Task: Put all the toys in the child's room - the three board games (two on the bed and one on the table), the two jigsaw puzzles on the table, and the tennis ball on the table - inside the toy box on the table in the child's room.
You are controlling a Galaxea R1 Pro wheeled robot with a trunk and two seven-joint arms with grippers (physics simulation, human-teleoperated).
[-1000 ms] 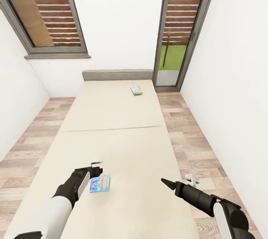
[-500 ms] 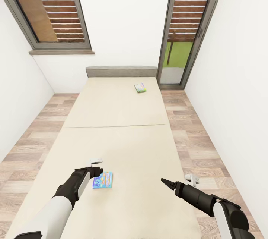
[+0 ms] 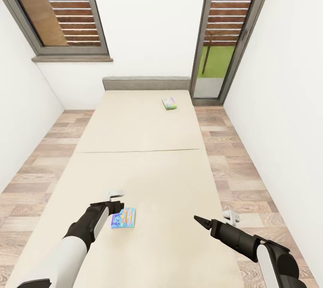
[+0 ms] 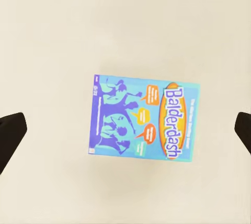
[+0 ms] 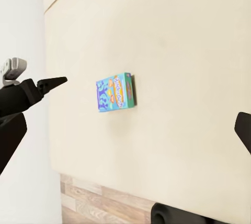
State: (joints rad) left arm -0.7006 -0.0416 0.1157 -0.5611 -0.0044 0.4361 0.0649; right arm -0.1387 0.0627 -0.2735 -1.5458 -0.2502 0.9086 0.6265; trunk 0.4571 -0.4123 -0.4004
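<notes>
The small blue board game (image 3: pixel 123 218) lies flat on the beige bed (image 3: pixel 148 175), near its foot end. My left gripper (image 3: pixel 117 206) hovers just above and beside it, open; in the left wrist view the box (image 4: pixel 144 123) lies between the two spread fingertips (image 4: pixel 10 136), untouched. A white-and-green board game (image 3: pixel 169 103) rests far off near the grey headboard (image 3: pixel 146 83). My right gripper (image 3: pixel 200 221) hangs open over the bed's right side, and its wrist view looks across at the blue box (image 5: pixel 116 92) and the left gripper (image 5: pixel 39 89).
White walls close in on both sides, with strips of wood-plank floor (image 3: pixel 237 166) along the bed. Two tall dark-framed windows (image 3: pixel 229 32) stand behind the headboard.
The whole view has shifted slightly, so the bed and windows sit a little differently in the picture. Both arms hold the same pose and the blue box still lies on the sheet.
</notes>
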